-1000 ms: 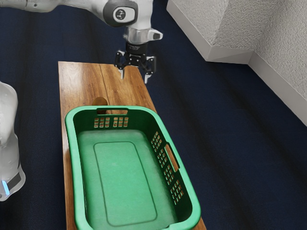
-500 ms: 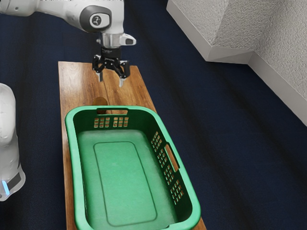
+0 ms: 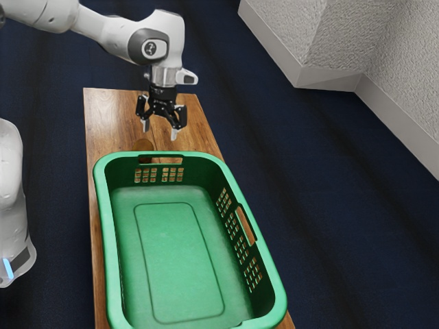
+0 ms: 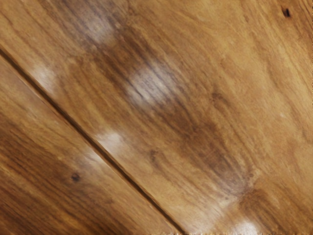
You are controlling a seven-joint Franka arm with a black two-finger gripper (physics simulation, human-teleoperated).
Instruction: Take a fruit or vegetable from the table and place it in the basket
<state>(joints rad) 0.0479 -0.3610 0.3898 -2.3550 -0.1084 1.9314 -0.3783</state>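
As a white robot arm (image 3: 113,34) reaches in from the exterior view's upper left, its black pincer (image 3: 160,133) hangs fingers down above a wooden table (image 3: 110,120). The 2 fingers stand wide apart, pale tips pointing down, with a clear gap between them and nothing in their hold.

A brown rounded thing (image 3: 144,145) lies on the tabletop, lower than the pincer and apart from it, just past the far end of a green basket (image 3: 103,199). In the exterior view it appears slightly to the left of the middle of the gap, almost directly below the fingertip on that side. The basket's rim cuts across its lower part, and more brown is visible through the handle opening (image 3: 145,160). Whether it is a fruit or a vegetable cannot be told, nor can the exact height of the pincer above it.

The basket sits upright on the table, its floor bare and its walls pierced by small openings. The pincer is outside it, beyond the same far end where the brown rounded thing lies.

The wrist view looks onto wood grain, where a dark groove (image 4: 100,148) runs diagonally past 2 small dark knots (image 4: 75,177), 1 on each side, and pale reflections (image 4: 151,85) shine on the surface. Around the table spreads a dark blue floor (image 3: 343,205), meeting a rough, pale wall (image 3: 398,41) at the exterior view's upper right.
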